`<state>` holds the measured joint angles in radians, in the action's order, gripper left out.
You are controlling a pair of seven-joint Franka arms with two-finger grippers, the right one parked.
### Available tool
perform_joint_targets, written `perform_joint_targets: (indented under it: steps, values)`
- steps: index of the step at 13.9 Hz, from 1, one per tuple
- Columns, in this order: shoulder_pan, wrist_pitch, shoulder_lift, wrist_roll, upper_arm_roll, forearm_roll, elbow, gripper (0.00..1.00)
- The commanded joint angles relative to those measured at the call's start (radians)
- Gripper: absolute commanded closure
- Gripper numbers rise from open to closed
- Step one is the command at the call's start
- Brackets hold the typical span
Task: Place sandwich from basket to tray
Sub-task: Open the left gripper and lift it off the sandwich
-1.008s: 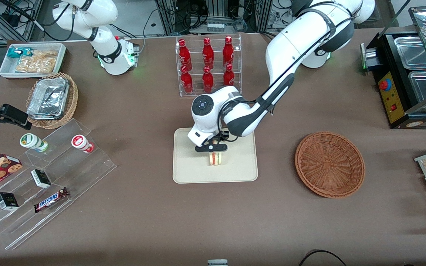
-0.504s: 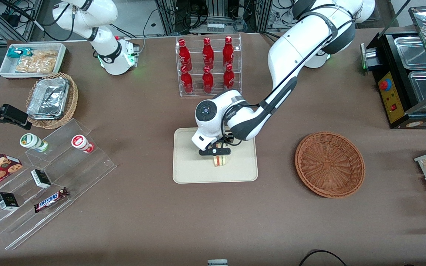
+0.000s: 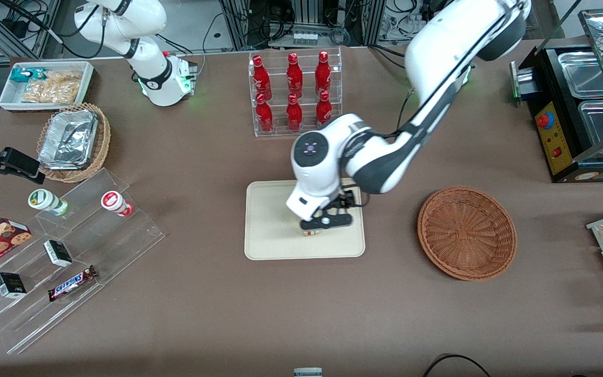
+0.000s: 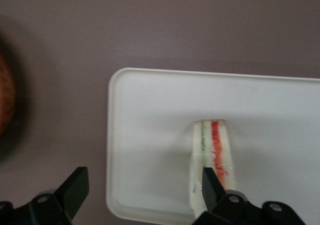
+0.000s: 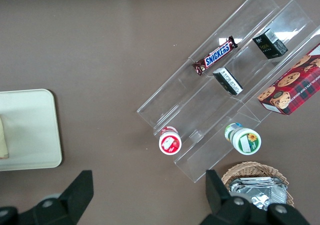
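The sandwich (image 4: 212,157) lies on the cream tray (image 4: 150,115), its red and green layers showing. In the front view only a sliver of the sandwich (image 3: 309,232) shows under the left arm's hand, on the tray (image 3: 270,230). The left gripper (image 4: 143,190) is open and empty, above the tray. One fingertip (image 4: 209,184) overlaps the sandwich's edge in that view, and the other hangs off the tray's rim. In the front view the gripper (image 3: 326,222) hovers over the tray. The reddish-brown basket (image 3: 466,233) stands empty toward the working arm's end.
A clear rack of red bottles (image 3: 293,91) stands farther from the front camera than the tray. Clear stepped shelves with snacks (image 3: 66,251), a light wicker basket of foil trays (image 3: 74,141) and a white snack bin (image 3: 45,86) lie toward the parked arm's end.
The left arm has risen and shifted toward the basket's end of the tray. The sandwich stays on the tray, now mostly covered by the hand in the front view.
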<state>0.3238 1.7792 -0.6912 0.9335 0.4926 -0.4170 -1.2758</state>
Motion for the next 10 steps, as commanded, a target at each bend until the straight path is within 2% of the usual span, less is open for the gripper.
perform_joint_targets:
  steps: [1,5,10]
  values:
    - [-0.116,-0.131,0.166,-0.1,0.006,0.072,-0.127,0.0]
    - [-0.297,-0.156,0.37,-0.111,0.008,0.084,-0.295,0.0]
    - [-0.448,-0.285,0.436,-0.417,0.004,0.155,-0.248,0.0]
